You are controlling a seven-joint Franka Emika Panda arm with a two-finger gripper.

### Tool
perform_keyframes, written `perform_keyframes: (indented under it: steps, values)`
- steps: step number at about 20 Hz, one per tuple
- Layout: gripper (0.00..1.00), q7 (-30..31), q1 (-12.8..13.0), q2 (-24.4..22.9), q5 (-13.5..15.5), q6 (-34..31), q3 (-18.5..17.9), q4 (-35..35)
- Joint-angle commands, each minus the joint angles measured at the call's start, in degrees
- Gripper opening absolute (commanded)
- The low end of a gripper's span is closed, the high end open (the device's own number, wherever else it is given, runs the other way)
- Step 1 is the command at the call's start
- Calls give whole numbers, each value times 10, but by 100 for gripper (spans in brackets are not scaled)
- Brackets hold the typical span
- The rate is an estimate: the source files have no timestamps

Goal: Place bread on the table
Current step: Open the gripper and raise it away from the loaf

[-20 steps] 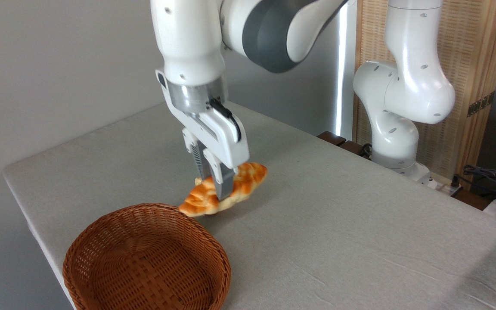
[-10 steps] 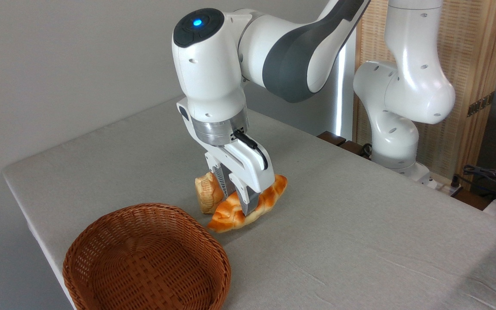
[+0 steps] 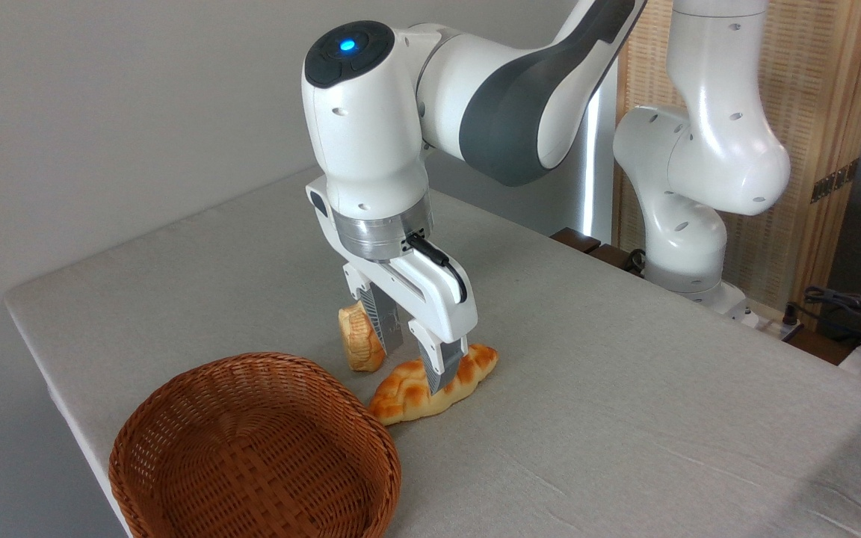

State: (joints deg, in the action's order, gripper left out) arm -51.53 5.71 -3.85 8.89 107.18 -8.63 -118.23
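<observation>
Bread (image 3: 430, 388): lying flat on table (image 3: 625, 388), toward its left edge, beside empty basket (image 3: 251, 448). Gripper (image 3: 417, 357): fingers spread, straddling loaf, gripping nothing; apparently released to leave it resting there

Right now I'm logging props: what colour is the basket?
Reddish-brown woven wicker, the basket, clearest in the fixed camera view.
</observation>
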Motion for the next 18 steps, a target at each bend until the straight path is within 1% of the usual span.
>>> perform_keyframes:
  steps: [1, 3, 5, 7, 9, 11, 12, 18]
  values:
    - [100, -8, 4, -4, 11, 14, -5, 7]
    - [100, -2, 9, -10, 16, 31, 2, 30]
    - [100, 2, 10, -11, 17, 33, 8, 61]
    - [100, 36, 10, -11, 17, 33, 10, 94]
    - [100, 61, 11, -10, 10, 33, 33, 113]
    - [100, 64, 11, -4, -15, 34, 38, 122]
    - [100, 66, 10, -3, -21, 29, 37, 122]
    - [100, 101, 9, -1, -24, 29, 33, 122]
